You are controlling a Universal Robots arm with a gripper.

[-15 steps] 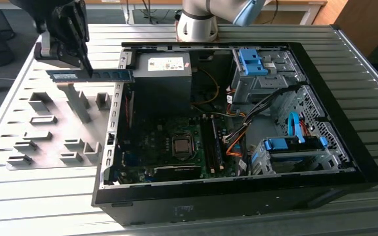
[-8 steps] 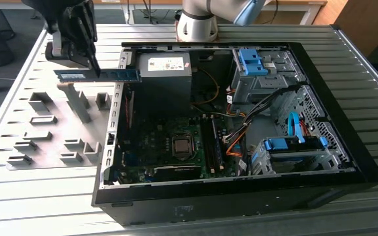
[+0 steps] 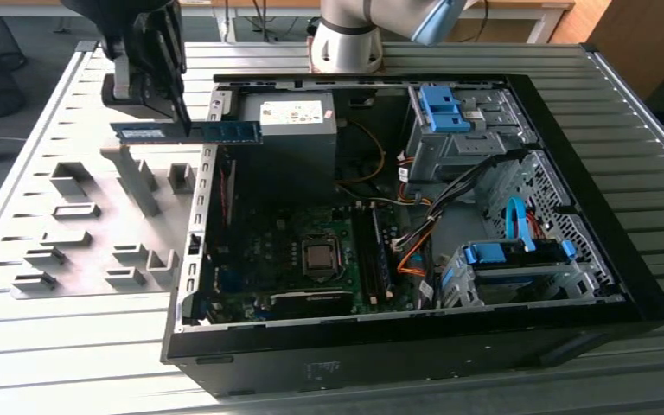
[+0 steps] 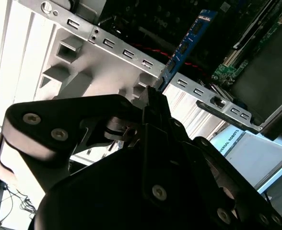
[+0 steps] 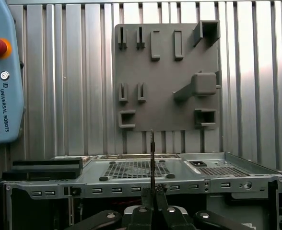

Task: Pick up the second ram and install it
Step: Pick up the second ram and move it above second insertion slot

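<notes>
claw [image 3: 182, 128] clamped on the second ram [image 3: 235, 131], held level over the open case [image 3: 424, 350] wall

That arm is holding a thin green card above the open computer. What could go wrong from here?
The gripper pinches the second ram by a narrow strip, so it might tilt or slip in the jaws. The stick hangs over the case's metal side wall and could knock it going down. Loose orange cables lie beside the black slots and might get in the way.
</notes>
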